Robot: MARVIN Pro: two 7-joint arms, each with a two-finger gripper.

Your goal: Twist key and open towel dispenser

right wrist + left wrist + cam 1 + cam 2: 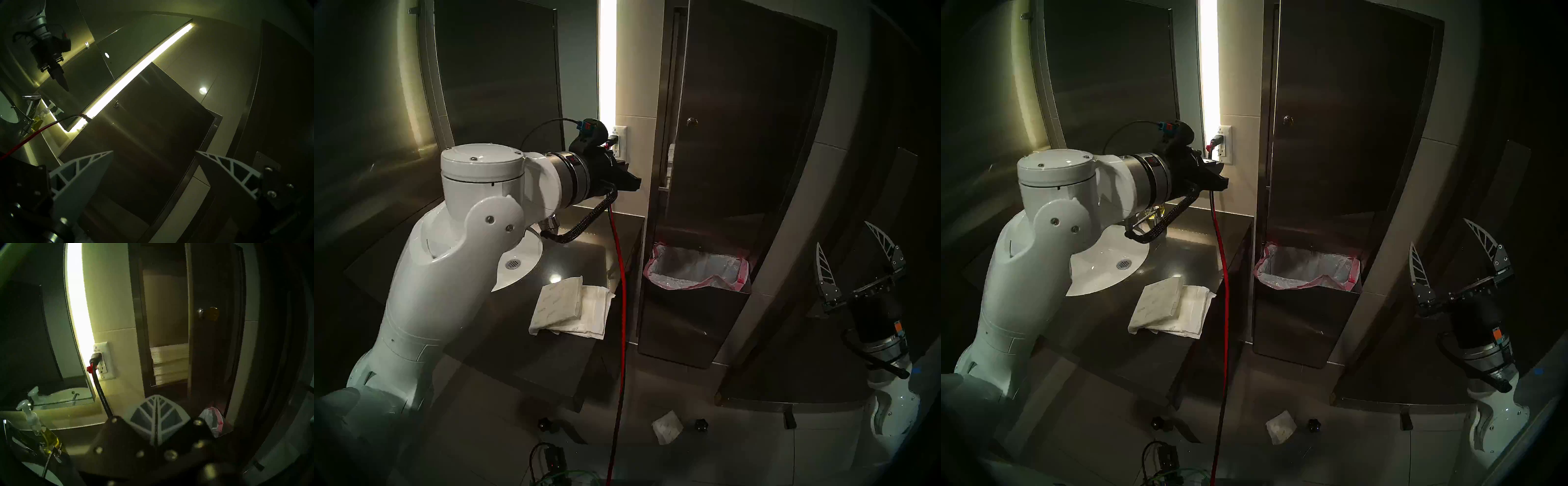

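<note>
Towel dispenser (714, 169) on right wall, door ajar, key (691, 122) on door panel. I see paper towel stack (169, 361) inside; pink-edged bag (697, 268) lines bin below. Left gripper (157, 397) pinched together, empty, just left of dispenser; right gripper (853, 258) spread apart, far right.

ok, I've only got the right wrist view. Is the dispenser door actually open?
Observer: Ajar. The left wrist view shows a towel stack inside the towel dispenser, past the door's left edge.
Operator: Left jaws holding anything?
Observer: No. The left gripper is shut on nothing and is not touching the door.
Operator: And the bin?
Observer: It's below the door, and a pink-edged bag lines it.
</note>
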